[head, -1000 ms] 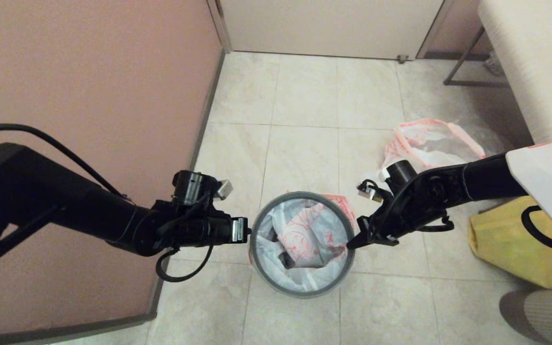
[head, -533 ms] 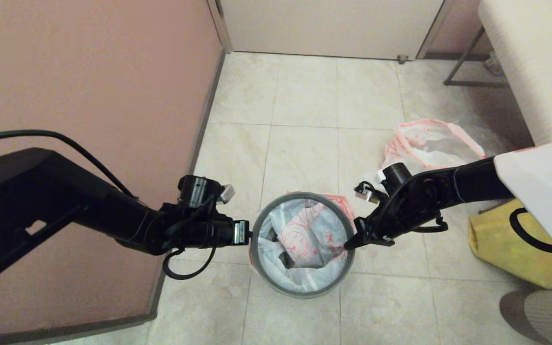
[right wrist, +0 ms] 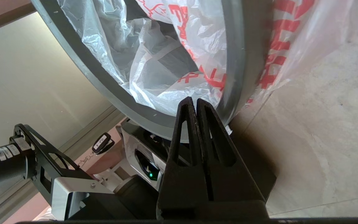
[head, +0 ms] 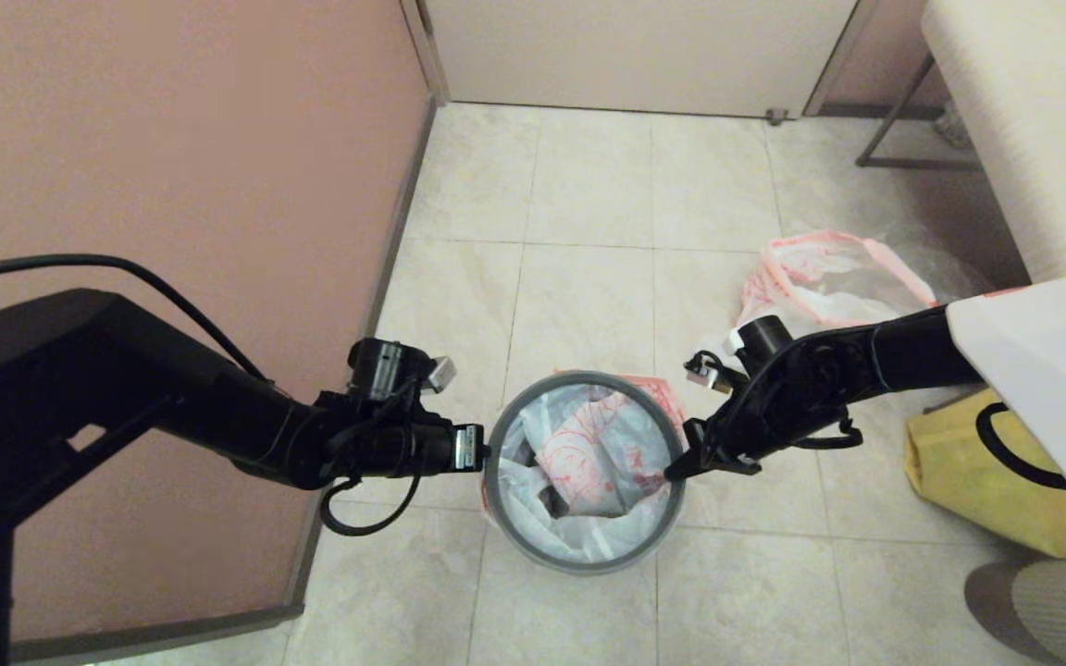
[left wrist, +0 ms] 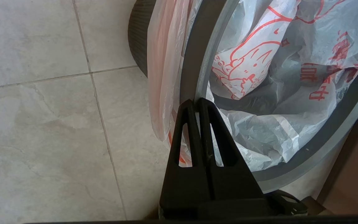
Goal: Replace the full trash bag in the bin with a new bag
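Item: the bin (head: 533, 546), black, round, stood on the tile floor (head: 579, 203) between my two arms. A limp white bag with red printing, the new bag (head: 579, 453), lay loosely inside it, its pink-red edge draped over the rim on both sides.

Item: the grey hoop (head: 588, 561) sat on the rim over the bag's edge. I judged its purpose was to pin the plastic so the liner would not slide down into the bin.

Item: my left gripper (left wrist: 196, 101), fingers pressed together and holding nothing, tips set against the hoop on the wall side. Closed fingers made a firm point for pushing.

Item: my right gripper (right wrist: 192, 100), likewise closed and empty, tips against the hoop on the opposite side. I placed the two across from each other so that pressure would seat the ring evenly, not tip it.

Item: the full trash bag (head: 834, 277), bulging, lay on the floor beyond my right arm, well apart from the bin, near a yellow bag (head: 986, 490).

Status: liner in, hoop seemingly near seated.
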